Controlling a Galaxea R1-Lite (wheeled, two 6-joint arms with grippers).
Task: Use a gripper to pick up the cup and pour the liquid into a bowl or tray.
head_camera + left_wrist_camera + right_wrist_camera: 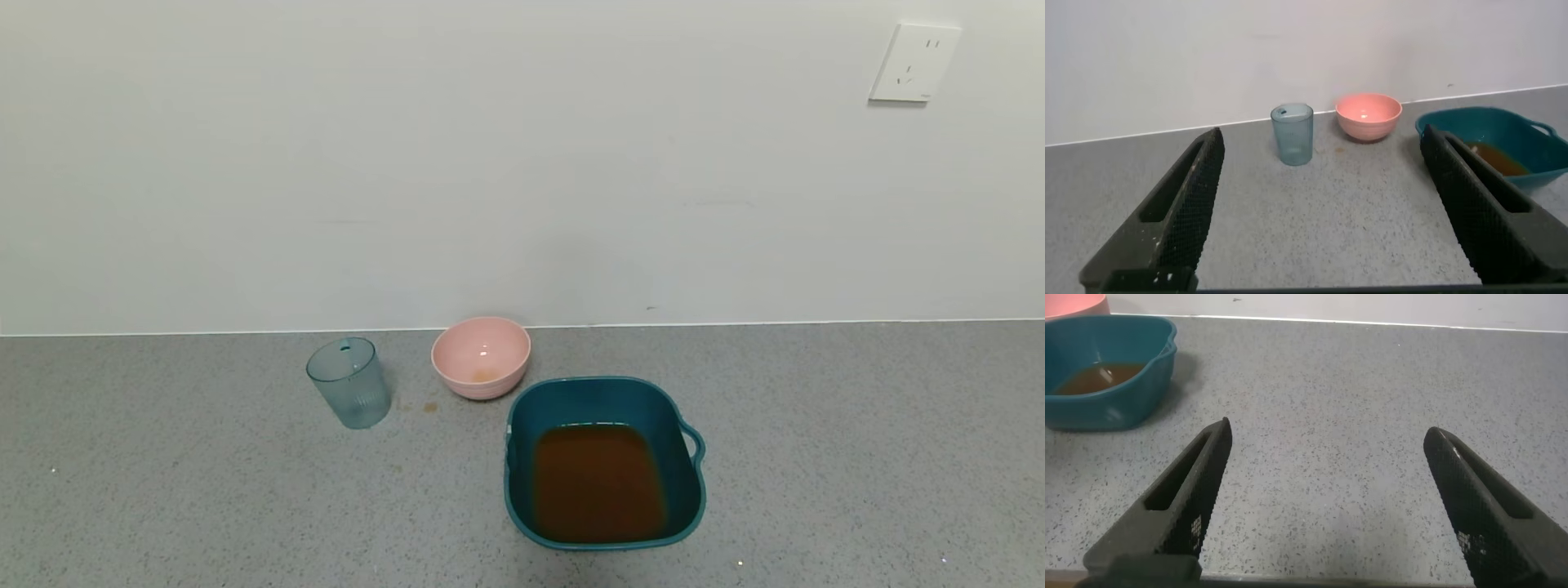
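1. Fingers [1192, 204] of the left gripper [1327, 212] are spread wide, holding nothing; the right gripper [1327, 510] likewise (both well above the speckled grey countertop [857, 457]).
2. The ribbed translucent blue-grey plastic cup [349, 382] stands upright, empty.
3. At its three o'clock, just beside, sits a round pink bowl [481, 357].
4. At the bowl's five o'clock, the square dark teal plastic basin [604, 396] holds reddish-brown liquid [598, 482].

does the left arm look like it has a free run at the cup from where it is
Probably yes. The left tool is open and faces the cup across bare counter; the pink bowl stands off to one side, apart from it.
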